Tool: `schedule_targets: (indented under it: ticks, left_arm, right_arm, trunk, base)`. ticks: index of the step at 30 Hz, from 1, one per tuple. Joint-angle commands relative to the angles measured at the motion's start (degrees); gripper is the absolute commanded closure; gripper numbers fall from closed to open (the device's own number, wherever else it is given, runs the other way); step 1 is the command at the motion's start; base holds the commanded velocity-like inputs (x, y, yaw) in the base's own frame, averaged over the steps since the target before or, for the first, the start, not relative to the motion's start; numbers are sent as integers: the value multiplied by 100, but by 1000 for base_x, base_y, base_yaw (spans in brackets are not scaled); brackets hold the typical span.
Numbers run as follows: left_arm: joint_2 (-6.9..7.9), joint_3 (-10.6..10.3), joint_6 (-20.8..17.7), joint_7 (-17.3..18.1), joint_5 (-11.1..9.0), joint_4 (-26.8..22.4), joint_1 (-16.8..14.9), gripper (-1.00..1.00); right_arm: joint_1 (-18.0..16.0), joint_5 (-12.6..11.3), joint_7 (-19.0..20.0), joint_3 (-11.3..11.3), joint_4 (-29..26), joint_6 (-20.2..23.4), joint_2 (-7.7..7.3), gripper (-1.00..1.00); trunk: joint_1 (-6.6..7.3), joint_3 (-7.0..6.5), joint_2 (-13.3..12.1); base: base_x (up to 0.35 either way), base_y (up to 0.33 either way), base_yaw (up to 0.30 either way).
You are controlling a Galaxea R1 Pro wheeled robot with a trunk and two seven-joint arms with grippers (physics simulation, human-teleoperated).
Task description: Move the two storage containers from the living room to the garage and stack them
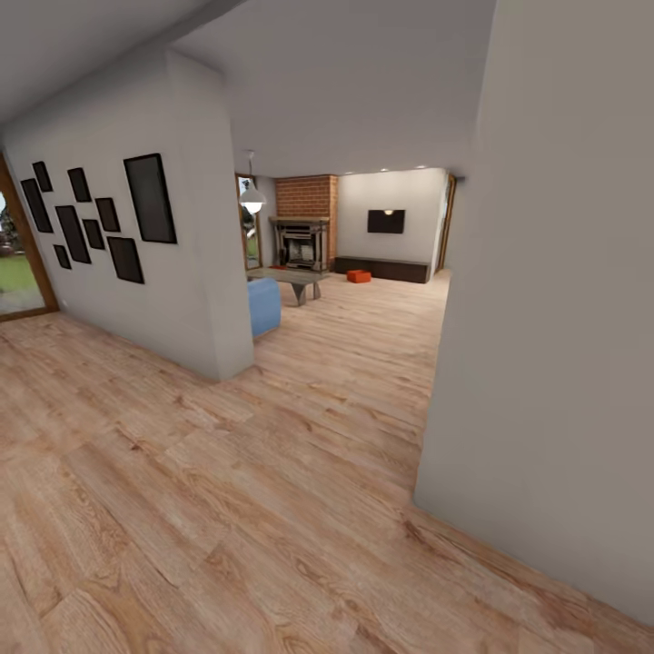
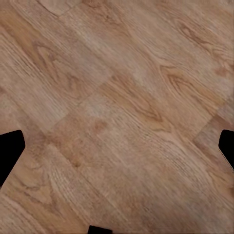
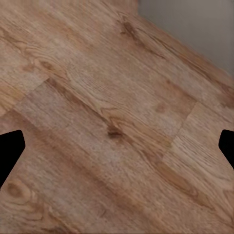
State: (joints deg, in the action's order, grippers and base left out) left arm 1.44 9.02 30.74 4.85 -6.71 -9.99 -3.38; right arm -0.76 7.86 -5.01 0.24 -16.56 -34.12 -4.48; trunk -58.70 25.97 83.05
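Far living-room floor: orange container [image 1: 359,276]

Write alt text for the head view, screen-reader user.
An orange-red storage container sits far off on the light wood plank floor of the living room, in front of a dark low cabinet and right of a brick fireplace. Nearer, a white wall with black frames stands left, another white wall right, with a blue sofa between.

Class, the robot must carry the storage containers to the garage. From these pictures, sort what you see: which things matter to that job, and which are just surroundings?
Belongs to the job:
- orange-red storage container, far off on the living room floor by the dark low cabinet

Just surroundings:
- brick fireplace
- blue sofa
- grey coffee table
- black picture frames
- pendant lamp
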Motion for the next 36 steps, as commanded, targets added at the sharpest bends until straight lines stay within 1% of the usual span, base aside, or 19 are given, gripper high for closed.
schedule_targets:
  ticks: [1, 14, 36]
  left_arm:
    - [-2, 12, 11, 51, -59, 6, -4, -100]
    - [-14, 12, 11, 50, -59, 6, -4, -100]
    - [-7, 12, 11, 51, -59, 6, -4, -100]
  right_arm:
    - [-4, 59, -53, 3, 4, -8, 0, -100]
    - [-4, 58, -53, 3, 4, -8, 0, -100]
    - [-4, 58, -57, 3, 4, -14, 0, -100]
  trunk:
    - [-3, 6, 3]
    - [-3, 6, 3]
    - [-3, 6, 3]
  base:
    - [325, 0, 20]
    - [324, 11, 3]
    - [293, 146, 0]
